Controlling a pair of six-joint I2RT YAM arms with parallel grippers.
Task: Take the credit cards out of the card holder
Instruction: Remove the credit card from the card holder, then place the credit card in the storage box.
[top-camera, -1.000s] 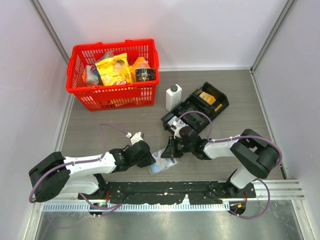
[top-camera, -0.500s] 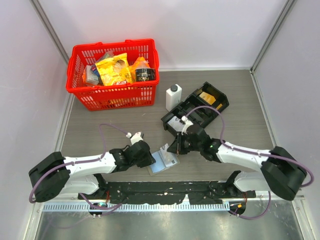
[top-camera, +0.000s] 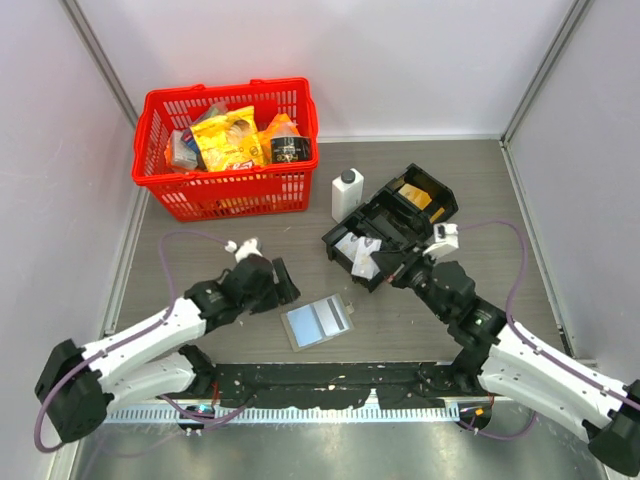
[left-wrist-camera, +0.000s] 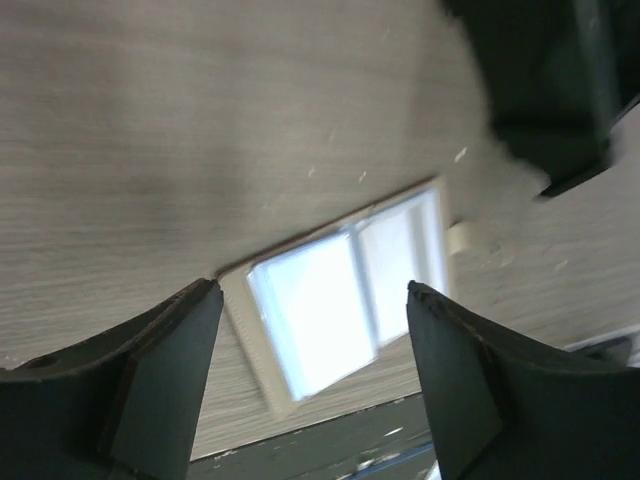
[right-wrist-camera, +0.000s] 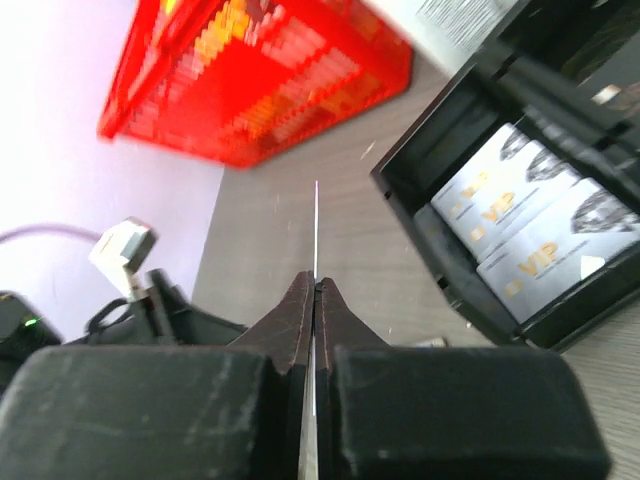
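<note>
Top external view: the card holder (top-camera: 318, 321) lies unfolded and flat on the table (top-camera: 470, 190), pale blue inner panel facing up, at 6 o'clock from the table centre and just ahead of the arm bases. No gripper touches it.

1. Left gripper (top-camera: 275, 290): released, nothing between the fingers. It sits at 10 o'clock from the card holder, near it but apart. In the left wrist view the 2 fingers (left-wrist-camera: 160, 370) stand wide apart, and the card holder (left-wrist-camera: 345, 300) lies on the table below the gap, showing 2 pale blue panes and a tan rim.

2. Right gripper (top-camera: 382, 266): clenched on 1 credit card (top-camera: 365, 258). It sits at 2 o'clock from the card holder, at the near-left corner of the black tray (top-camera: 400, 215). In the right wrist view the jaws are pressed together on the credit card (right-wrist-camera: 316, 225), which is seen edge-on as a thin white line rising from between them.

3. Black tray: 3 pale cards (right-wrist-camera: 510, 235) with gold lettering lie flat, overlapping, in 1 compartment.

4. Other items: a white bottle (top-camera: 347, 193) stands just beside the tray at its 10 o'clock. A red basket (top-camera: 225, 185) holding packaged goods sits at 11 o'clock on the table.
</note>
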